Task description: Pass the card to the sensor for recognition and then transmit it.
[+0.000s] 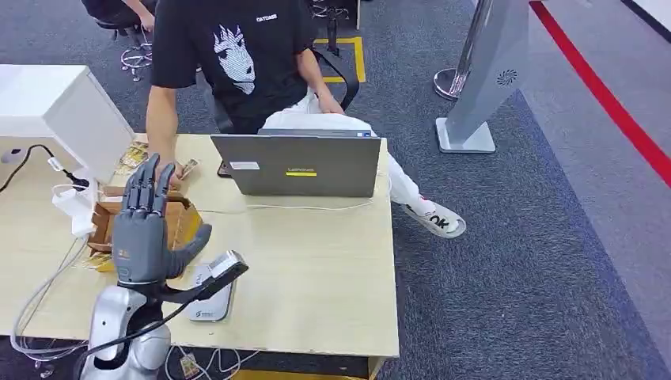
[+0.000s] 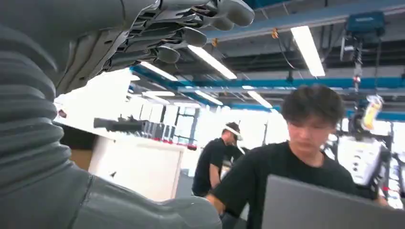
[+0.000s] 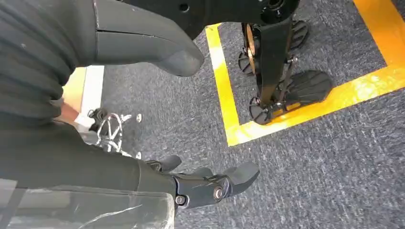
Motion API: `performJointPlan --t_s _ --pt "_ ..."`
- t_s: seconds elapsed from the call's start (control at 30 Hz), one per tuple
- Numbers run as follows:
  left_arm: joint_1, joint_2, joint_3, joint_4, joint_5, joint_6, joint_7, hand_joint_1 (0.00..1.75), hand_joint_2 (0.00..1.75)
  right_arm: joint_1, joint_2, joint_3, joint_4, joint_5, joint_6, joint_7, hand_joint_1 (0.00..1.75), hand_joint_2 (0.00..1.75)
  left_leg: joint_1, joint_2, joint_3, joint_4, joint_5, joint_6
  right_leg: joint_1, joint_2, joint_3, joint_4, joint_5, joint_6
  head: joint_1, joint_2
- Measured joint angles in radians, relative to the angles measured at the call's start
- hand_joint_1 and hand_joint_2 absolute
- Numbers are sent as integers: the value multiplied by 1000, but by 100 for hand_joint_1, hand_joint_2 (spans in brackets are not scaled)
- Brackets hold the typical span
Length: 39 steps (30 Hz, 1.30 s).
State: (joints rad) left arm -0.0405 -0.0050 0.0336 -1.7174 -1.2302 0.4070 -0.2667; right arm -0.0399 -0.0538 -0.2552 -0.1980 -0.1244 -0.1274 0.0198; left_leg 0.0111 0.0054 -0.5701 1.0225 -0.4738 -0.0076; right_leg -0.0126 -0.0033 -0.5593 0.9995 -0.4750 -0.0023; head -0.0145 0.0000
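My left hand (image 1: pixel 145 226) is raised over the left part of the wooden table (image 1: pixel 316 269), fingers stretched out and apart, holding nothing. In the left wrist view its fingers (image 2: pixel 191 33) stand spread against the ceiling. A flat white sensor pad (image 1: pixel 210 305) lies on the table just right of my left wrist. A small card (image 1: pixel 189 167) lies beside a person's hand (image 1: pixel 168 172) at the table's far side. My right hand (image 3: pixel 119 38) hangs over the carpet, its thumb and fingers (image 3: pixel 215 186) apart and empty.
A grey laptop (image 1: pixel 301 165) stands at the table's far edge with a person in a black shirt (image 1: pixel 237 55) behind it. An open cardboard box (image 1: pixel 178 218) sits behind my left hand. A white box (image 1: pixel 63 111) and cables (image 1: pixel 47 293) take up the left.
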Motion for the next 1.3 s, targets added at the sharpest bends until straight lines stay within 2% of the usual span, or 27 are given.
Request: performJointPlan --t_s 0.1,0.2,0.3,0.4,0.5,0.77,0.9,1.2,1.3 --pt "60 0 -2 0 9 -23 -37 0 175 0 1 -10 0 -2 0 -3 0 175 0 0 0 0 -1 1 0 0 0 0 0 0 0 0" --pt "123 30 -4 13 11 -30 -45 0 175 0 1 -21 0 -3 0 -9 0 175 0 1 -1 0 -1 0 0 1 -1 0 0 0 0 0" --pt "166 58 -4 26 -14 -16 -14 0 175 1 1 -28 0 -3 -2 -9 0 175 0 0 -1 0 -1 0 0 0 -2 0 0 0 0 0" --pt "192 85 13 39 -126 17 55 0 175 0 1 -40 0 -2 -2 -10 0 175 0 0 -2 -1 -1 0 0 0 -2 0 0 0 0 0" --pt "195 116 62 82 -192 38 91 0 175 0 1 -44 0 8 -2 -10 0 175 1 0 -2 -1 -1 0 0 0 -2 0 0 0 0 0" --pt "168 179 199 200 -211 51 79 0 175 0 1 -48 0 37 2 -10 0 175 0 0 -2 -1 0 0 0 0 -2 0 0 0 0 0" --pt "149 198 220 244 -231 51 72 0 175 0 1 -48 0 45 3 -10 0 175 0 0 -2 -1 0 0 0 0 -2 0 0 0 0 0" --pt "143 201 222 253 -232 51 72 0 175 0 1 -48 0 46 3 -9 0 175 0 0 -2 -1 0 0 0 0 -2 0 0 0 0 0" --pt "124 214 225 288 -233 50 70 0 175 0 1 -48 0 51 3 -9 0 175 0 0 -2 -1 0 0 0 0 -2 0 0 0 0 0"
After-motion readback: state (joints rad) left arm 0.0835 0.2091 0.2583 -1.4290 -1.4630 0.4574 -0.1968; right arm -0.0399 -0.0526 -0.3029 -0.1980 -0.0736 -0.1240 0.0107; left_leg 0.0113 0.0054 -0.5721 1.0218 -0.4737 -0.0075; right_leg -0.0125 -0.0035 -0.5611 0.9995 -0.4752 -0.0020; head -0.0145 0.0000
